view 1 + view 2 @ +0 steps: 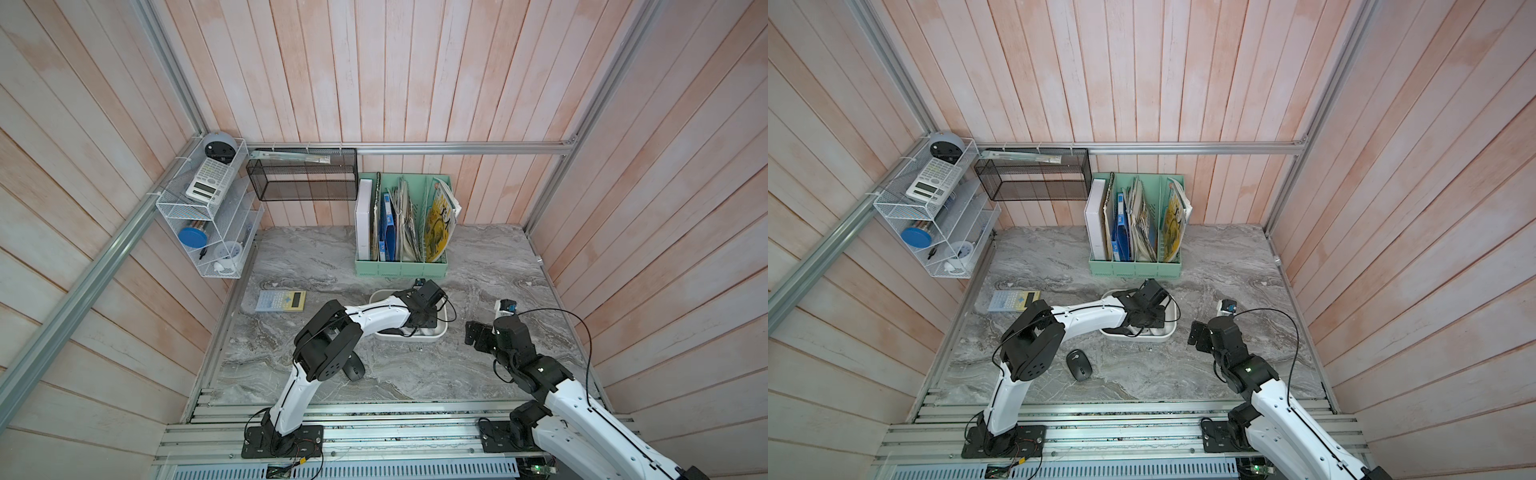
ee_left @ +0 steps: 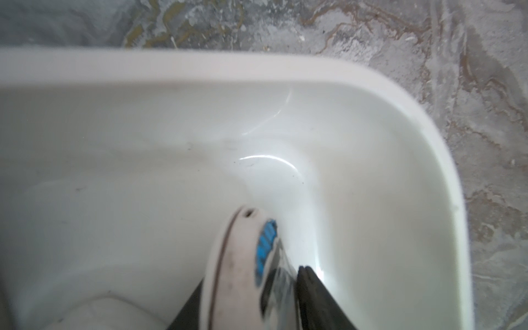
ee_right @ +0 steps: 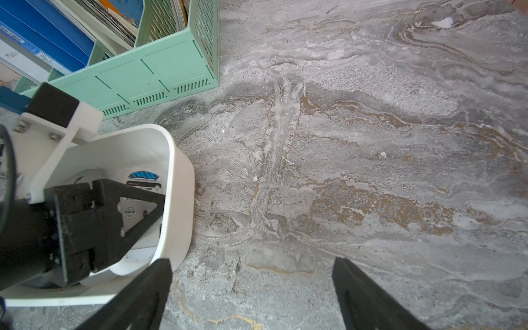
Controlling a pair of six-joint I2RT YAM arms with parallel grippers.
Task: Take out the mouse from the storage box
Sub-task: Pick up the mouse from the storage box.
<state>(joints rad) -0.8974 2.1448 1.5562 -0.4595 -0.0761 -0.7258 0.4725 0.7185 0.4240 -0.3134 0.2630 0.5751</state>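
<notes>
While my left claw (image 2: 251,277) reaches into the storage box (image 2: 257,71), its jaws pinch the white mouse (image 2: 231,257) on edge, its length running straight ahead.

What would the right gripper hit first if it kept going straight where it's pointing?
Probably the bare tabletop beside the storage box; the open right gripper has nothing else ahead, though depth is unclear.

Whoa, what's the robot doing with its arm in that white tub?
The left gripper is down inside the storage box, with its jaws pinching a white mouse turned on its side. It hasn't lifted it out yet. A black mouse lies on the table near that arm. The right gripper hangs open beside the box, holding nothing.
</notes>
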